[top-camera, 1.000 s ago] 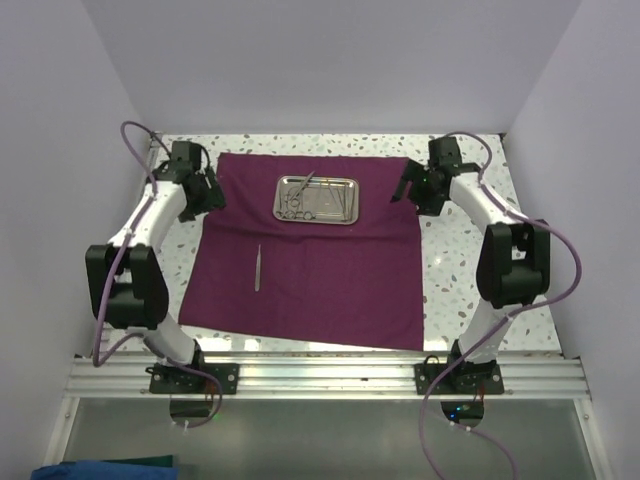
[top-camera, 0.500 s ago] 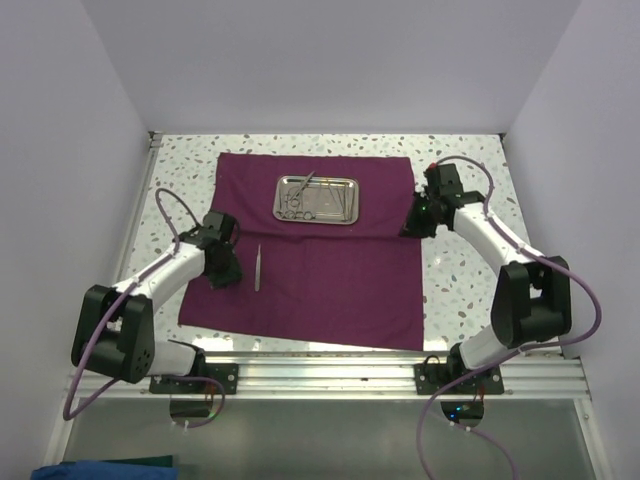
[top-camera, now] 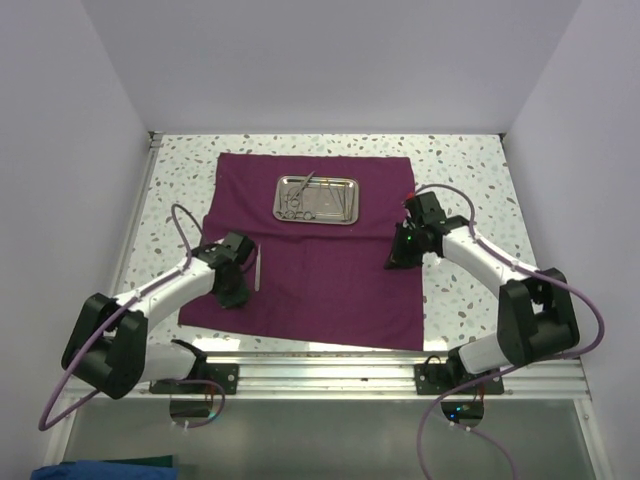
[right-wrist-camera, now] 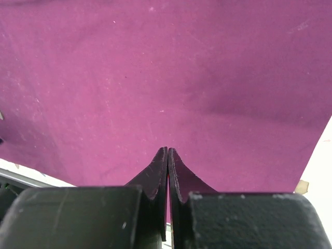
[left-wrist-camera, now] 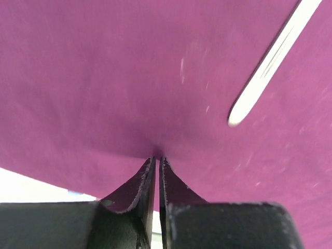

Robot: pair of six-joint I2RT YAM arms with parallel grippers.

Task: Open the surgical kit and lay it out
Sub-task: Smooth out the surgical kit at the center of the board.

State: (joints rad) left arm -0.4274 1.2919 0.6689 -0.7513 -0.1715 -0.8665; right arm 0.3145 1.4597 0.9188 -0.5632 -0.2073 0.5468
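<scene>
Both arms have swung inward onto the maroon cloth [top-camera: 320, 285]. The left gripper [top-camera: 232, 296] is closed at 7 o'clock of the tweezers [top-camera: 257, 268], and the right gripper [top-camera: 394, 263] is closed near the cloth's 3 o'clock edge. They are moving over it.

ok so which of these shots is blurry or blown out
Left wrist: the tweezers are a soft, overexposed white streak, and the table at bottom left is blown out. Right wrist: the cloth is sharp, with a shadow band at right. Top external: in focus, mild glare on the steel tray.
</scene>
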